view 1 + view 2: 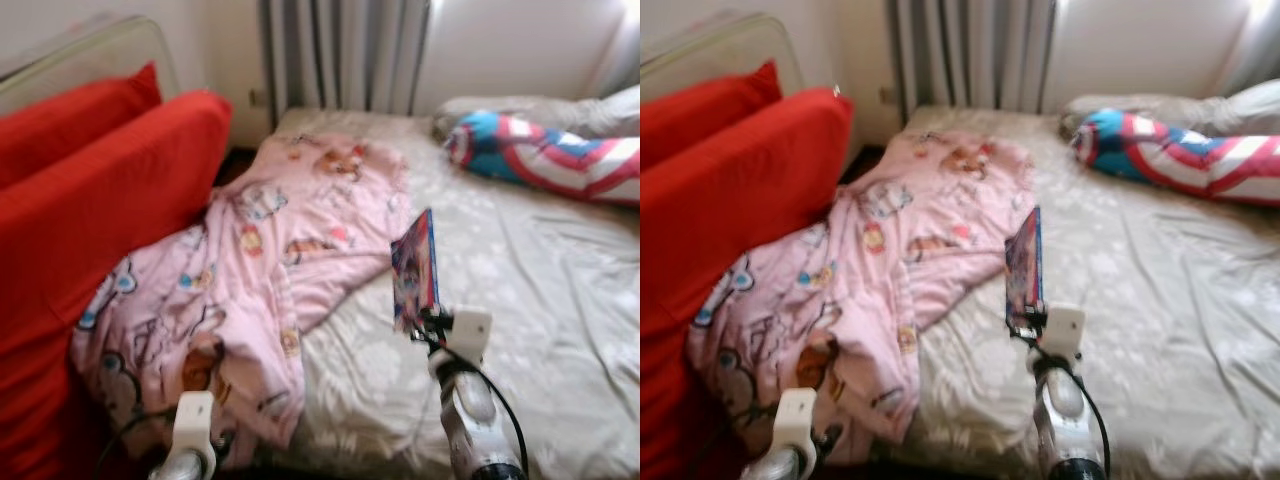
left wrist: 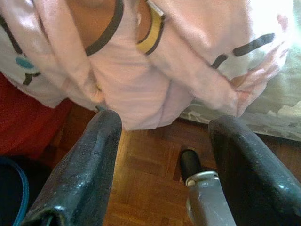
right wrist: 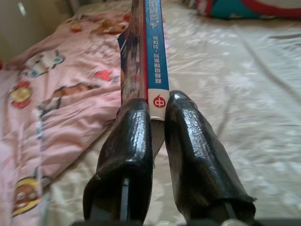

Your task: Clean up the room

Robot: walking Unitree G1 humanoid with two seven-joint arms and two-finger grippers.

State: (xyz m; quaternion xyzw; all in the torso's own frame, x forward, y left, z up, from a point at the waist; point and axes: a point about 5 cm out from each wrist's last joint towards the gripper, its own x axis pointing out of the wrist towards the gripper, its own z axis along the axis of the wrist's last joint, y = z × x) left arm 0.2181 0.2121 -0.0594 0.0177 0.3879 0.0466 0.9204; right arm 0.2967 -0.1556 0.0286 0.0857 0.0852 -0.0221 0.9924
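My right gripper (image 3: 156, 110) is shut on a thin book (image 1: 414, 268) with a blue spine (image 3: 153, 52), holding it on edge above the bed's pale patterned sheet (image 1: 520, 300). A pink cartoon-print blanket (image 1: 250, 270) lies crumpled over the bed's left side and hangs off the near corner. My left gripper (image 2: 164, 136) is open, low beside the bed, just below the blanket's hanging edge (image 2: 155, 94) and above the wooden floor (image 2: 150, 174).
Two red cushions (image 1: 90, 200) lean against the bed on the left. A pillow with a red, white and blue shield pattern (image 1: 560, 155) lies at the head of the bed on the right. A curtain hangs behind the bed.
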